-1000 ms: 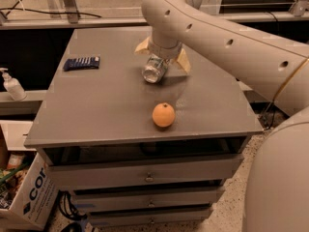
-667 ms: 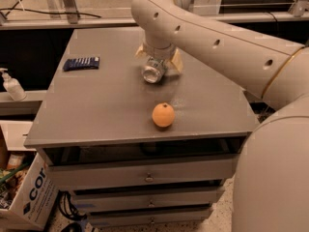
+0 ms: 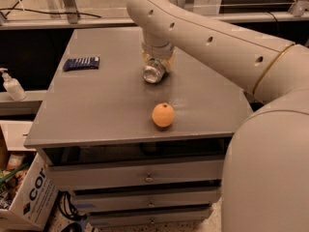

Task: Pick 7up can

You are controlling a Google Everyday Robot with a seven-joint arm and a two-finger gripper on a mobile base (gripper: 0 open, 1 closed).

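Note:
The 7up can [image 3: 153,73] lies on its side near the middle of the grey table [image 3: 96,110], its shiny silver end facing me; its label is mostly hidden. My gripper [image 3: 157,62] comes down from above right onto the can and covers its far part. The big white arm [image 3: 217,37] reaches in from the right and hides the table's back right area.
A round orange [image 3: 163,115] sits in front of the can near the table's front edge. A flat dark blue packet [image 3: 81,63] lies at the left. A soap dispenser [image 3: 11,85] and a cardboard box [image 3: 29,197] stand left of the table. Drawers [image 3: 145,178] are below.
The arm's upper part has swung left over the table. The gripper stays at the can, which has hardly moved. Orange and packet are unchanged.

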